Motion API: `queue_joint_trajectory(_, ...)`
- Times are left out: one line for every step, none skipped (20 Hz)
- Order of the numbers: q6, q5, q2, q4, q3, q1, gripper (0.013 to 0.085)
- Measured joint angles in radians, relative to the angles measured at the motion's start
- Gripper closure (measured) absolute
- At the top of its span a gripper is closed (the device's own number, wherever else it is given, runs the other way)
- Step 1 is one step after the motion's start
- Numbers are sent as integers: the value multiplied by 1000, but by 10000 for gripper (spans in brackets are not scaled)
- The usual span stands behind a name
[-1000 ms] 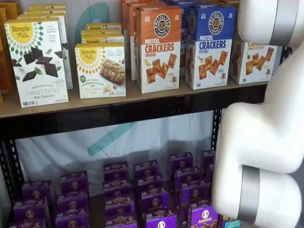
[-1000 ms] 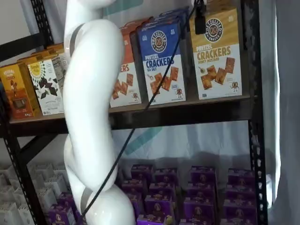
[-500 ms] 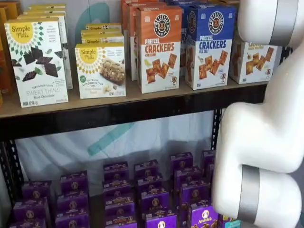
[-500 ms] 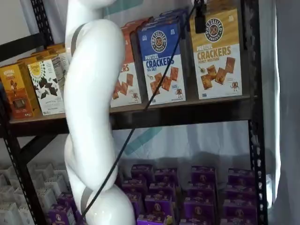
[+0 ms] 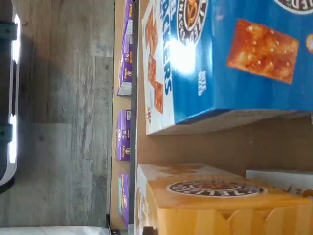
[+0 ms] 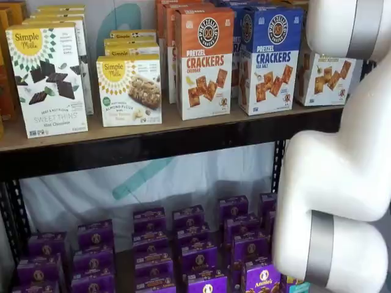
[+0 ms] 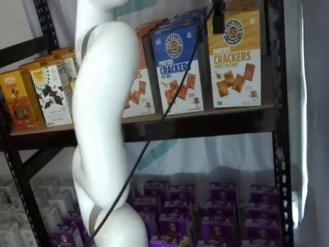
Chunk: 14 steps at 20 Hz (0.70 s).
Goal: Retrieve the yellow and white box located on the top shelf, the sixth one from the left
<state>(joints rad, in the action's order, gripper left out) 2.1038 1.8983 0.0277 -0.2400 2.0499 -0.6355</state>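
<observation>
White arm segments (image 7: 100, 128) are filling much of both shelf views, standing between the cameras and the rack. Behind them the top shelf (image 7: 205, 121), a light brown board with a black front rail, is carrying a row of cartons. Purple boxes (image 6: 195, 256) are crowding the level below. The blue-topped carton (image 7: 177, 67) is standing just beside the yellow and white box (image 7: 235, 56), which is sitting upright at the right end of the board, next to the black upright. The orange-topped carton (image 6: 204, 61) is standing left of the blue one. One black finger of the gripper (image 7: 218, 18) is hanging over the yellow carton's top edge, a cable beside it; whether the fingers are spread or pinching the carton, I cannot tell.
</observation>
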Motion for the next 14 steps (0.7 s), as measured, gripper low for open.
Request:
queue_joint_trajectory(3,-4,-9,-1,-9,-3,330)
queue_joint_trajectory(6,-8,-15,-1,-16,-5,330)
queue_joint_trajectory(9,-9,-21,-1,-21,-8,330)
queue_joint_trajectory(13,-10,-25,0,-25,-12,330)
queue_joint_trajectory(18,-9,-30,0,-30,-17,330)
queue_joint_trajectory(22,-5,-35,-3,-34,-24,330)
queue_joint_trajectory(27,0,-41,-9,-38,-32,330)
queue_joint_trajectory(31,6,-46,-13,-42,-38,330)
queue_joint_trajectory(34,14,-50,-19,-44,-46,330)
queue_joint_trajectory(37,23,-52,-23,-43,-52,330)
queue_joint_trajectory(40,34,-55,-29,-42,-60,330)
queue_joint_trajectory(43,39,-58,-33,-43,-65,330)
queue_joint_trajectory(47,44,-65,-36,-48,-71,330)
queue_joint_trajectory(50,47,-71,-37,-53,-76,330)
